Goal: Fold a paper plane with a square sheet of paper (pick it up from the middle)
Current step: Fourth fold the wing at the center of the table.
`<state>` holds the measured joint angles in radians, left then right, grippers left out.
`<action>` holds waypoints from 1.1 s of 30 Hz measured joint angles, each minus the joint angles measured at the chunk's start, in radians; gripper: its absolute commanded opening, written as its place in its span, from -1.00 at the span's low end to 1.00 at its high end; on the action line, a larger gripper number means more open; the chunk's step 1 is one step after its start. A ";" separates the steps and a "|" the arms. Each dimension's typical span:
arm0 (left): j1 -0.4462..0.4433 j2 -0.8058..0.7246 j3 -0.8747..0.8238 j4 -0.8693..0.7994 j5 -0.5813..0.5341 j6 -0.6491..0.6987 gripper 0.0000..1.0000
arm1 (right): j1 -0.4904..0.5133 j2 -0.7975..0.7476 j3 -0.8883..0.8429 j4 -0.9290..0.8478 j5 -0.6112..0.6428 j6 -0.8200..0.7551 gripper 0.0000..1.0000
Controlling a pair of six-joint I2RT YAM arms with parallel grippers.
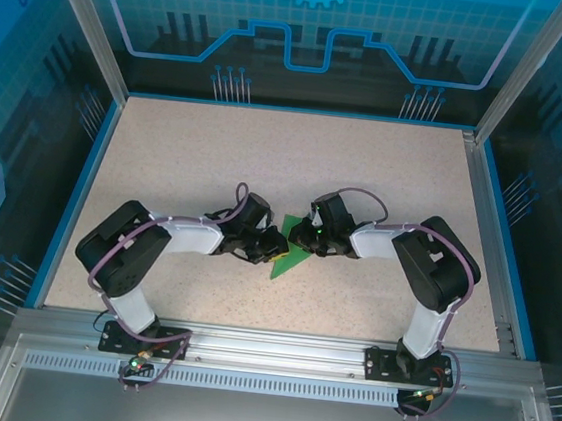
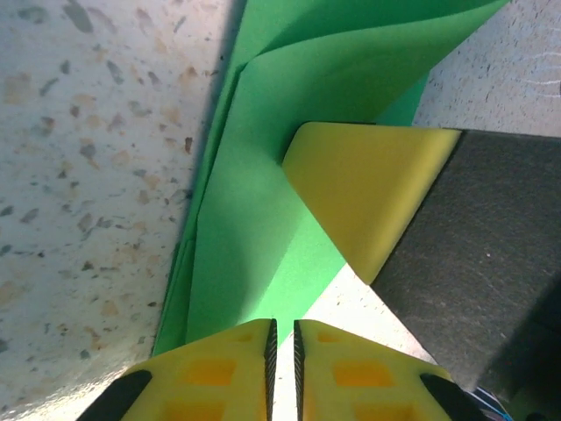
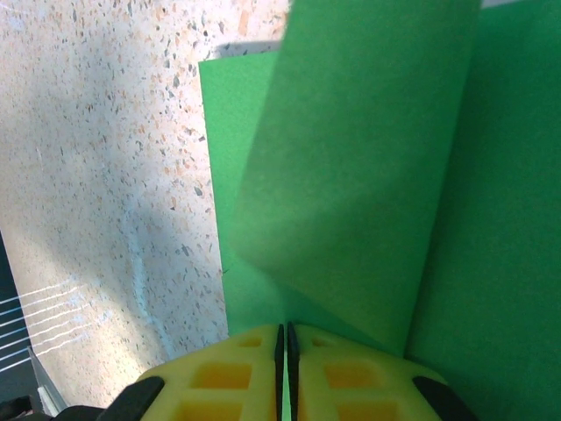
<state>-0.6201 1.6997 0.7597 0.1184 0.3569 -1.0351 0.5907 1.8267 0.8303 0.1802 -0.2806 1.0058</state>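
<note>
The bright green sheet of paper (image 1: 287,262) lies partly folded at the table's middle, showing as a small pointed shape between the two arms. My left gripper (image 1: 273,243) rests at its left edge. In the left wrist view the folded layers (image 2: 263,175) reach down to my left gripper (image 2: 282,324), whose jaws stand together with only a hairline slit and bare table behind it. A yellow finger (image 2: 368,189) of the right gripper presses on the paper there. My right gripper (image 1: 310,238) (image 3: 286,333) is at a raised flap (image 3: 359,167) of the sheet.
The speckled table (image 1: 266,159) has a blue rim and stretches open behind and to both sides of the arms. Clear enclosure walls (image 1: 88,39) stand around it. A metal rail (image 1: 267,345) carries both arm bases at the near edge.
</note>
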 measured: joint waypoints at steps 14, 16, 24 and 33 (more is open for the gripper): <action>0.000 0.069 0.030 -0.035 -0.014 0.039 -1.00 | -0.016 0.006 0.018 -0.037 -0.034 -0.044 -0.72; 0.000 0.067 0.023 -0.027 -0.016 0.043 -1.00 | -0.021 0.010 0.025 -0.047 -0.044 -0.054 -0.72; -0.004 0.059 -0.011 0.028 -0.025 0.066 -1.00 | -0.063 0.029 0.047 -0.074 -0.108 -0.093 -0.71; -0.005 0.055 -0.018 0.038 -0.028 0.093 -1.00 | -0.143 0.058 0.135 -0.167 -0.050 -0.158 -0.69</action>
<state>-0.6250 1.7550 0.7414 0.1566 0.3290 -0.9424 0.4477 1.8847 0.9649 0.0135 -0.3309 0.8482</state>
